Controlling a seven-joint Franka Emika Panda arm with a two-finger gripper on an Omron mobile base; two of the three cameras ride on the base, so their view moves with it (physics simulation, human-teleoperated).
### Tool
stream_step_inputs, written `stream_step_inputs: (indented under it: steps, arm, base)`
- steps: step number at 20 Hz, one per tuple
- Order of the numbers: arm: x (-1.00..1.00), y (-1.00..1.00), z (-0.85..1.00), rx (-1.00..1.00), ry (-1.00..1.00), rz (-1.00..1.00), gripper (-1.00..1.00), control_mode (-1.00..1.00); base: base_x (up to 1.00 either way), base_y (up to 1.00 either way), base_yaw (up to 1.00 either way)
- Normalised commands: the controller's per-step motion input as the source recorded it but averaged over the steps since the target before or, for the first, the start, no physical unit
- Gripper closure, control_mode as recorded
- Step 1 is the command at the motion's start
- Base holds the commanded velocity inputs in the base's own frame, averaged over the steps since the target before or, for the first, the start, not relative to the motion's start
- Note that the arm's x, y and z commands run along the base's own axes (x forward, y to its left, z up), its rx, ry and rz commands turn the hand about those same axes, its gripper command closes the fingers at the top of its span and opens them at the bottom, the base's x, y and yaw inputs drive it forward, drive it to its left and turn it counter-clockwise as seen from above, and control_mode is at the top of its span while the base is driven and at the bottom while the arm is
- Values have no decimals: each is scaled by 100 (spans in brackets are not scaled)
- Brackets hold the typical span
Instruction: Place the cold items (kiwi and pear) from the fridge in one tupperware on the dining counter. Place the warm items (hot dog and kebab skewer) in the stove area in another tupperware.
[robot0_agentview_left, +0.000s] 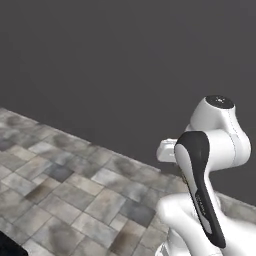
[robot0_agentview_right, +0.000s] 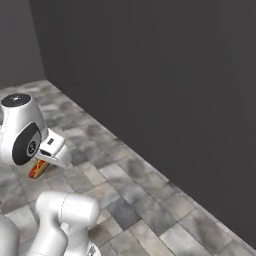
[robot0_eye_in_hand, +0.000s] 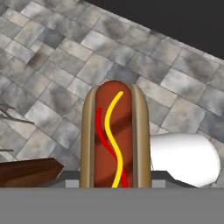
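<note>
White arm (robot0_agentview_left: 210, 165) folded up over the stone-tiled floor (robot0_agentview_left: 75, 185), gripper (robot0_eye_in_hand: 116, 181) clamped on the hot dog (robot0_eye_in_hand: 115, 138), bun pointing toward the dark wall (robot0_agentview_right: 160, 85).

the hot dog (robot0_eye_in_hand: 115, 135) is cut off at 6 o'clock in the hand view, its lower end out of sight and the finger tips showing on both sides of the bun. in the right base view just an orange sliver (robot0_agentview_right: 39, 169) peeks from under the hand at 9 o'clock.
</note>
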Motion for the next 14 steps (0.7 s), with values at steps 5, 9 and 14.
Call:
stream_step_inputs:
  steps: [5,9,14]
  arm:
    - [0,0,0,0,0,0,100,100]
    - [0,0,0,0,0,0,100,100]
    - [0,0,0,0,0,0,100,100]
  base:
    - [100,-27,45]
    - [100,-21,46]
    - [100,-16,49]
